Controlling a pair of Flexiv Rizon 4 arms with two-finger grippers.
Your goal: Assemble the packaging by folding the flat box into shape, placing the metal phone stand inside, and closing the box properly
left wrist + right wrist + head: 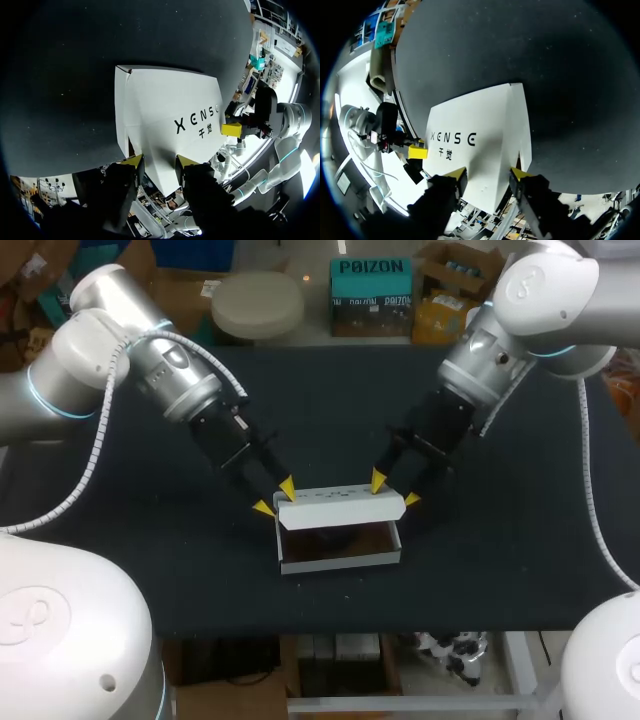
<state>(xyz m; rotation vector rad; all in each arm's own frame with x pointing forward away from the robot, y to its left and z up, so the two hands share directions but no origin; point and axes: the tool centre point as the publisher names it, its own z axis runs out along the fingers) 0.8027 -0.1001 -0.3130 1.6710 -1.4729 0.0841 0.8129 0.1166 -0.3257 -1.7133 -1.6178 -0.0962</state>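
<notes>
A white box (340,558) with a brown inside stands open in the middle of the black table. Its white lid (342,504) hangs over the back of the opening. My left gripper (275,497) is part open astride the lid's left end, and my right gripper (395,490) is part open astride its right end. In the left wrist view the printed lid (170,115) runs out from between the fingers of the left gripper (160,161). The right wrist view shows the lid (480,135) likewise between the fingers of the right gripper (487,174). The box's inside is in shadow, so I cannot make out its contents.
The black tabletop (150,490) spreads on all sides of the box. Its front edge (340,628) lies a short way in front of the box. Both arms slant in over the back half of the table.
</notes>
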